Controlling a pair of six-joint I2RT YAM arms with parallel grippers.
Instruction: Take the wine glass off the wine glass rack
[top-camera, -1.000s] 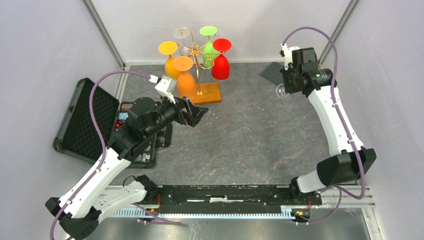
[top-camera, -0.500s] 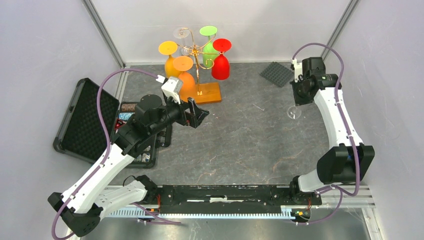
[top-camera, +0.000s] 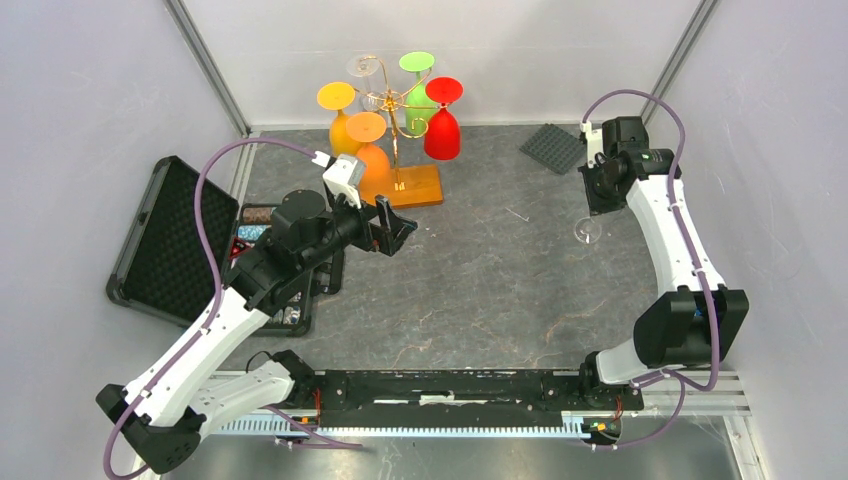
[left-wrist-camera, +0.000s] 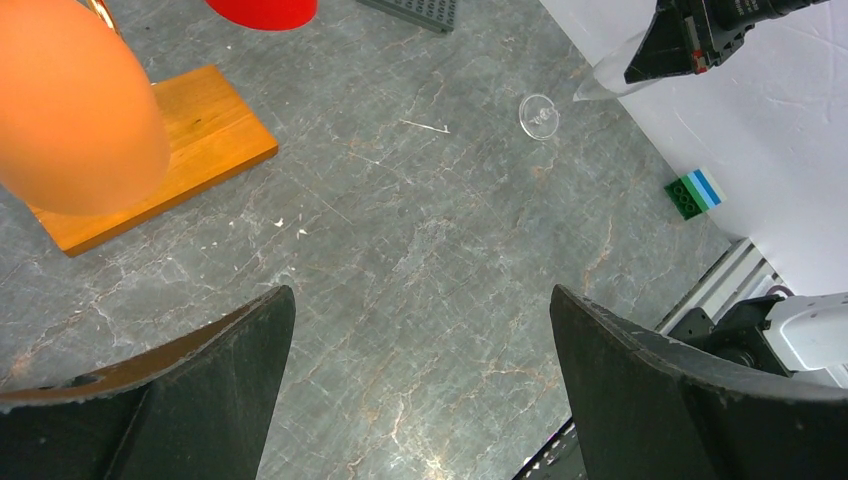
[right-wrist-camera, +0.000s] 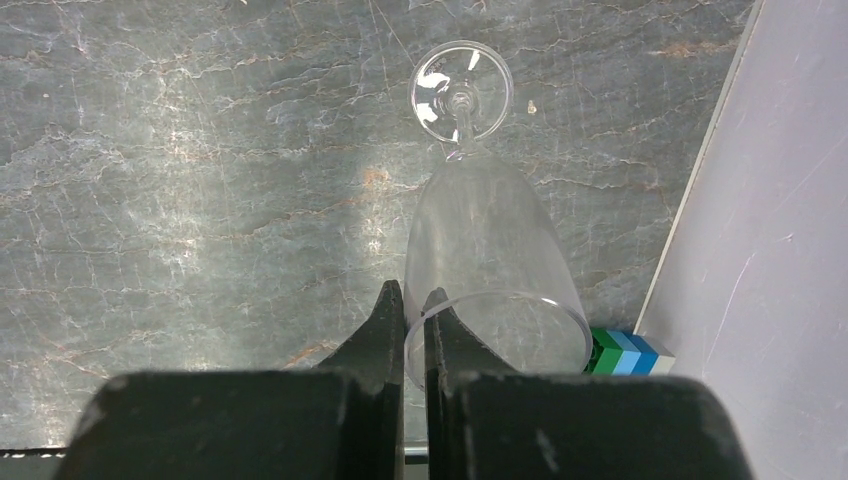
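Observation:
My right gripper (right-wrist-camera: 412, 295) is shut on the rim of a clear wine glass (right-wrist-camera: 480, 240). One finger is inside the bowl and one outside. The glass hangs upright with its round foot (top-camera: 588, 232) low over the grey table near the right wall; I cannot tell if it touches. The wine glass rack (top-camera: 390, 100) stands at the back on its wooden base (top-camera: 412, 187). Orange (top-camera: 368, 160), green (top-camera: 418, 85) and red (top-camera: 441, 128) glasses hang on it. My left gripper (top-camera: 395, 232) is open and holds nothing, just in front of the base; its wrist view shows an orange glass (left-wrist-camera: 75, 110).
An open black case (top-camera: 165, 240) with small parts lies at the left. A dark grey studded plate (top-camera: 555, 147) sits at the back right. A green and blue brick (right-wrist-camera: 625, 352) rests against the right wall (right-wrist-camera: 780, 200), close to the held glass.
My right arm has carried the clear glass toward the near right and lowered it, then nearly stopped. The left arm barely moved, still open.

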